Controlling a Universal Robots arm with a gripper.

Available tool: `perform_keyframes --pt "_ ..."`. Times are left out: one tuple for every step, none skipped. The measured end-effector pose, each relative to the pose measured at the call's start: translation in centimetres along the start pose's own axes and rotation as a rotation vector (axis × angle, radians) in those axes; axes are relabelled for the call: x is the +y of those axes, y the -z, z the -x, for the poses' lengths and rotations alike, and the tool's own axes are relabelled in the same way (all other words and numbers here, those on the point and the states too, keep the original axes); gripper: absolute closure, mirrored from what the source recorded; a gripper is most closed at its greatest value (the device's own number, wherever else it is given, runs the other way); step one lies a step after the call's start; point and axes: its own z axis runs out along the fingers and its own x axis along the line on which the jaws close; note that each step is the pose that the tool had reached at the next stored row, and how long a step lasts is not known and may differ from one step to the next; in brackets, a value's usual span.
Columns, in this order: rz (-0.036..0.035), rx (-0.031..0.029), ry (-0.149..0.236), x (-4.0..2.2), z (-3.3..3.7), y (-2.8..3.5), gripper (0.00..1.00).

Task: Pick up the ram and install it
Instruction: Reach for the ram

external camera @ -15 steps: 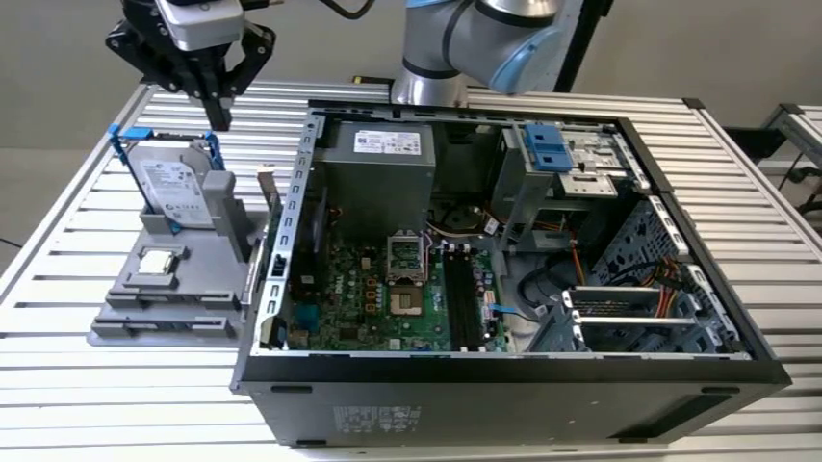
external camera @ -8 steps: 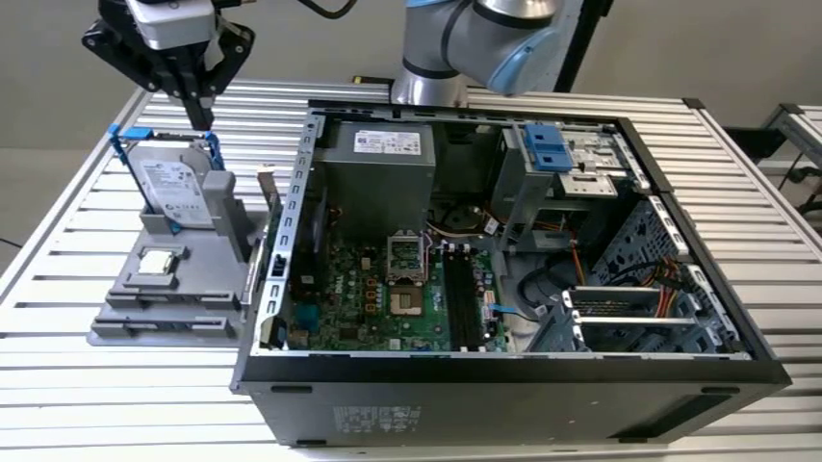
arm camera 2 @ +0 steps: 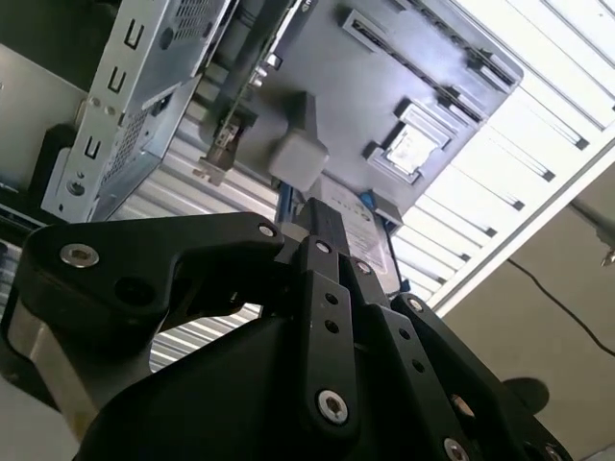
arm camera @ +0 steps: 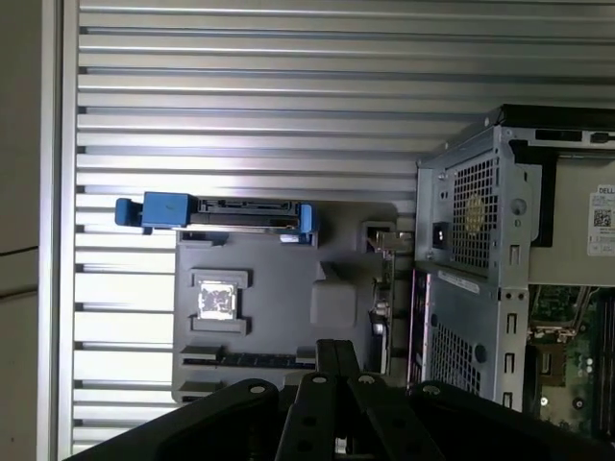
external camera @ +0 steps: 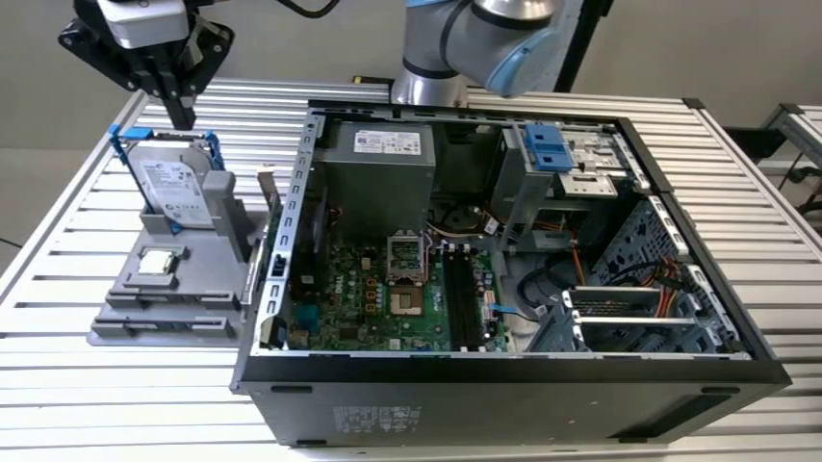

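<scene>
Gripper [external camera: 184,116]: fingers pressed together, nothing held; hangs above the drive [external camera: 173,188].
Ram [external camera: 268,188]: upright on edge in the holder [external camera: 129,322], just beside the case [external camera: 514,390].
Progress: ram not picked up, not installed.

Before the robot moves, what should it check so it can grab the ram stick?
1. Ram standing upright in the grey holder: ok.
2. Gripper over the ram: not ok, it hangs nearer the hard drive.
3. Jaws open for grabbing: not ok, shut and empty.
4. Computer case open: ok.
5. Memory slots on the motherboard free: cannot tell.
</scene>
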Motion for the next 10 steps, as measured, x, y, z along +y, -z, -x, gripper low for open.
perform_keyframes --pt "0.0 0.0 0.0 0.0 -0.2 0.0 1.0" --pt "0.0 0.0 0.0 0.0 -0.4 0.0 1.0" --pt "0.0001 -0.0001 0.0 0.0 -0.6 0.0 1.0" --pt "0.0 0.0 0.0 0.0 -0.8 0.0 1.0" --pt "0.0 -0.0001 0.001 0.01 -1.01 0.0 1.0" --pt "0.0 0.0 0.001 0.01 -1.2 0.0 1.0" --pt "0.0 0.0 0.001 0.01 -1.41 0.0 1.0" --pt "0.0 0.0 0.001 0.01 -1.61 0.0 1.0" --pt "0.0 0.0 0.001 0.01 -1.8 0.0 1.0" --pt "-0.0001 0.0001 0.001 0.01 -2.0 0.0 1.0"
